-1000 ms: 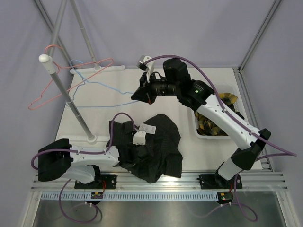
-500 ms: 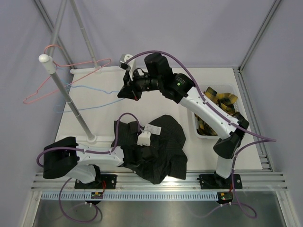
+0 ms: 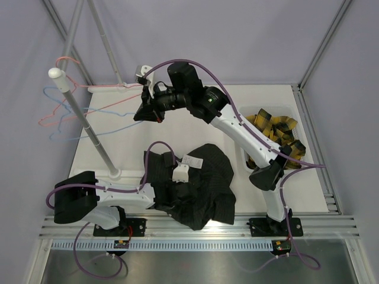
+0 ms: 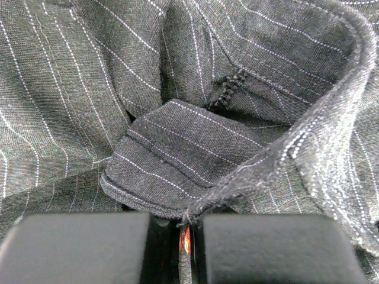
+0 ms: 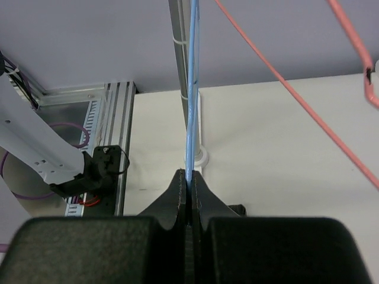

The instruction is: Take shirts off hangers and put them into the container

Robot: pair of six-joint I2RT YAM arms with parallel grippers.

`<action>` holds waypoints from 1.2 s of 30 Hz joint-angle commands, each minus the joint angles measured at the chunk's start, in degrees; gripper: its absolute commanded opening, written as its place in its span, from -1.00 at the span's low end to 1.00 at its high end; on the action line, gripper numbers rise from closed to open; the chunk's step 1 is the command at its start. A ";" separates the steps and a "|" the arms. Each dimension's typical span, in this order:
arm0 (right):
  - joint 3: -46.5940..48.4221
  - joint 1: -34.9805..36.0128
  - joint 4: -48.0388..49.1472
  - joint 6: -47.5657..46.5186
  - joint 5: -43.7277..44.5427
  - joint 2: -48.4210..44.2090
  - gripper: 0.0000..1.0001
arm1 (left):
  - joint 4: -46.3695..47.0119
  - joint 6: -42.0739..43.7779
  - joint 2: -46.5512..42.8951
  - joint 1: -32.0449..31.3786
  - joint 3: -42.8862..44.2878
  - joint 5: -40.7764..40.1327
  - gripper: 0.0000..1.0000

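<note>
Top external: white table point(image 3: 177, 133), lilac walls point(image 3: 237, 35) | left pincer point(image 4: 190, 222) pinches black shirt point(image 3: 201, 183) | right pincer point(image 5: 189, 184) clamps blue hanger point(image 5: 192, 89)

One shirt point(image 3: 189, 183) lies left of the container point(image 3: 246, 161).

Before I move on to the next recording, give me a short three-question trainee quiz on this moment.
1. True or false: the right end effector is shut on the light blue hanger.
2. What lies in the container? A) yellow plaid shirt B) socks C) nothing
3. What is the left end effector pinching?
Key: 1 true; 2 A; 3 the black pinstriped shirt.
</note>
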 commanded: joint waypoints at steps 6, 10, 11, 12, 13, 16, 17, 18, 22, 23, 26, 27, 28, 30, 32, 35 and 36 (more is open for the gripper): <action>12.38 0.62 4.80 2.07 -4.14 4.65 -1.00 | 1.51 -1.60 -0.71 -1.41 -3.49 4.06 -1.00; 16.32 0.61 6.38 3.13 -3.88 6.23 -1.00 | 1.43 -1.86 -0.89 -2.03 -3.58 4.15 -1.00; 16.42 0.44 6.82 3.39 -3.61 6.23 -1.00 | 1.43 -1.86 -0.97 -2.03 -3.49 4.06 -1.00; 16.34 0.44 7.87 3.83 -3.26 5.97 -1.00 | 1.34 -1.86 -0.97 -2.21 -3.49 4.15 -1.00; 16.25 0.35 8.23 4.00 -3.17 5.71 -1.00 | 1.25 -1.69 -0.97 -2.21 -3.41 4.06 -1.00; 14.50 0.09 9.11 4.27 -1.95 4.30 -1.00 | 1.16 -1.69 -0.97 -2.30 -3.23 4.06 -1.00; 13.79 -0.09 9.11 4.36 -1.42 3.69 -1.00 | 1.16 -1.69 -0.97 -2.30 -3.32 3.97 -1.00; 12.74 -0.44 9.37 4.18 -0.54 2.11 -1.00 | 1.34 -1.69 -0.97 -2.38 -3.41 3.89 -1.00; 0.91 -0.88 13.15 3.83 1.92 -4.13 -1.00 | 1.69 -2.04 -0.89 -2.65 -3.67 3.97 -1.00; -0.79 -0.97 13.68 3.57 2.53 -5.19 -1.00 | 1.78 -2.04 -0.80 -2.73 -3.67 4.06 -1.00; -5.72 -1.58 15.61 3.83 4.38 -8.70 -1.00 | 1.95 -2.13 -0.89 -3.17 -3.58 3.88 -1.00; -6.33 -2.10 15.88 4.00 4.47 -9.84 -1.00 | 2.04 -2.22 -0.89 -3.26 -3.32 3.88 -1.00; -7.91 -2.37 16.14 4.18 4.65 -10.38 -1.00 | 1.95 -2.30 -0.89 -3.52 -3.23 3.88 -1.00; -9.50 -2.81 16.75 4.53 4.74 -12.04 -1.00 | 2.04 -2.30 -0.80 -3.79 -2.97 3.88 -1.00; -13.18 -3.60 18.33 5.14 4.39 -13.36 -1.00 | 1.95 -2.39 -0.36 -4.14 -2.44 3.80 -1.00; -15.48 -4.48 20.01 5.76 4.04 -15.13 -1.00 | 1.86 -2.48 0.69 -4.40 -1.82 3.88 -1.00; -15.57 -4.74 19.66 5.85 3.86 -15.21 -1.00 | 1.69 -2.57 1.04 -4.49 -1.65 3.88 -1.00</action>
